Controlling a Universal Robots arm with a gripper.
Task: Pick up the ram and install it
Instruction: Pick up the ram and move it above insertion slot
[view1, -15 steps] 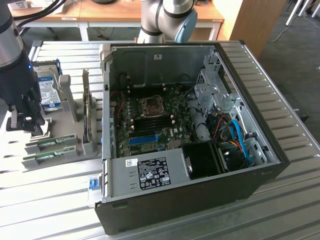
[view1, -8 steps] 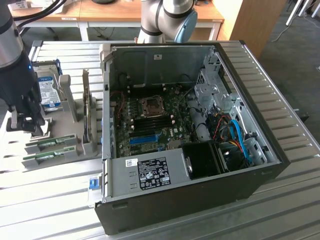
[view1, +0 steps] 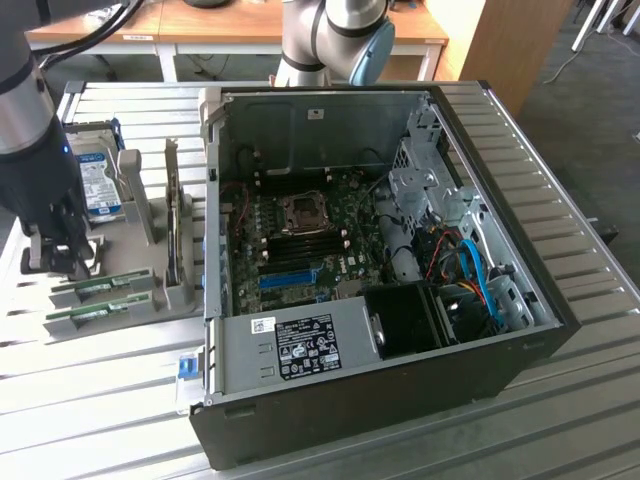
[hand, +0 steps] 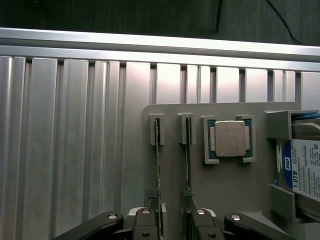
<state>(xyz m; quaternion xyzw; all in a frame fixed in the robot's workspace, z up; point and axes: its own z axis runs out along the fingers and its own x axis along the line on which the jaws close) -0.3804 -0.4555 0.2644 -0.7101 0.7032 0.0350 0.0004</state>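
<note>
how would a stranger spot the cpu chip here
Beside the open computer case lies a grey fixture plate. On it, the cpu chip sits between two thin green sticks and the blue-labelled hard drive: the only square, silver-capped piece.

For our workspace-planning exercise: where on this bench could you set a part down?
Free: the slatted table beside the grey holder, and the strip at the exterior view's right of the computer case. Crowded: the holder, beneath the gripper.
</note>
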